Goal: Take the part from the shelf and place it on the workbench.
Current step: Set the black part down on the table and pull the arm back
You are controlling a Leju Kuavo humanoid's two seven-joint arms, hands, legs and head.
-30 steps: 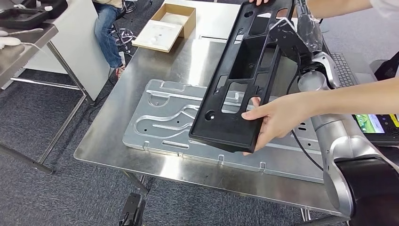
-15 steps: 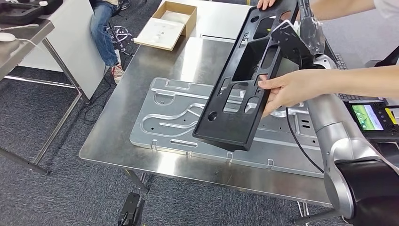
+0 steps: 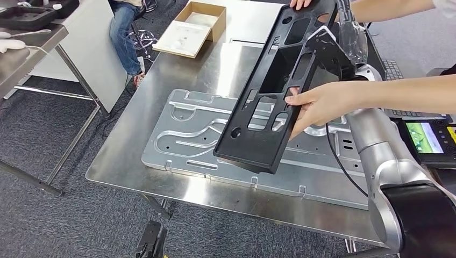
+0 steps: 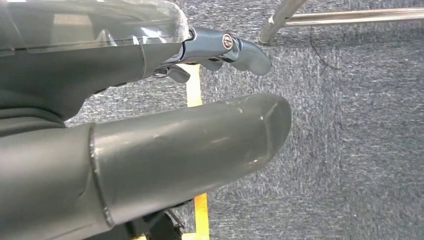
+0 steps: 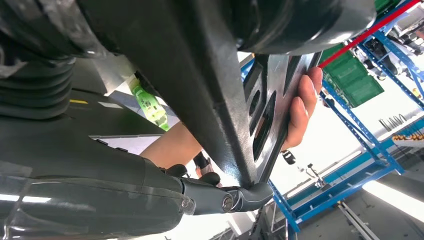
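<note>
The part point(image 3: 253, 148) is a long black plastic frame with several cut-outs. It hangs tilted above the steel workbench point(image 3: 177, 70), its low end over a grey metal plate point(image 3: 188, 134). My right hand point(image 3: 329, 51) is open around the part's right edge near its upper half. In the right wrist view the part point(image 5: 200, 80) passes between my thumb and fingers point(image 5: 242, 197). A person's hand point(image 3: 317, 102) holds the same edge lower down, and another of the person's hands point(image 3: 301, 3) touches the top end. My left hand point(image 4: 150, 145) hangs over the carpet, holding nothing.
An open cardboard box point(image 3: 191, 29) sits at the bench's far left corner. A seated person in jeans point(image 3: 121, 32) is beyond the left side. A screen device point(image 3: 430, 137) lies to the right. Another steel table point(image 3: 27, 48) stands far left.
The person's lower hand slid from the part's bottom corner up along its right edge. The part stays tilted over the plate, still in the person's hands. The view shifted slightly.
</note>
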